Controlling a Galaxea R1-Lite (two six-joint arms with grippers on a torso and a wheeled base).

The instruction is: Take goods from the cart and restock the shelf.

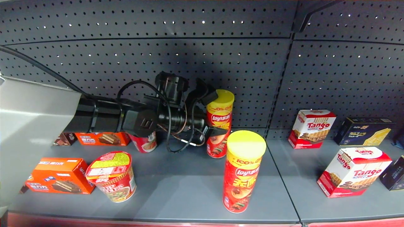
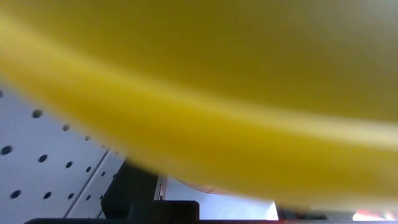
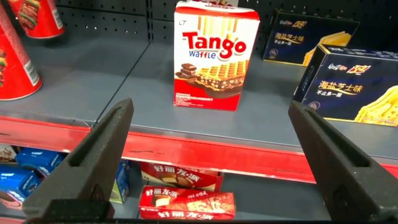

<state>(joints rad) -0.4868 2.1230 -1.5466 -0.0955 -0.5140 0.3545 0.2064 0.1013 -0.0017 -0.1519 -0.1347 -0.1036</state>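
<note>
A red chips can with a yellow lid [image 1: 220,118] is at the back of the grey shelf [image 1: 189,186], leaning slightly. My left gripper [image 1: 214,113] comes in from the left and is shut on it, one finger near the lid and one lower on the body. The yellow lid [image 2: 205,81] sits very close in the left wrist view. I cannot tell whether the can's base rests on the shelf. A second, matching can [image 1: 243,170] stands upright in front of it. My right gripper [image 3: 214,168] is open and holds nothing, facing the shelf's red front edge [image 3: 186,146].
Cup noodles [image 1: 112,176] and orange cake boxes [image 1: 58,175] stand at the left of the shelf. At the right are two red-and-white wafer boxes [image 1: 353,171] and dark blue boxes [image 1: 363,130]. A wafer box [image 3: 214,56] faces my right gripper, with more boxes [image 3: 186,199] on the shelf below.
</note>
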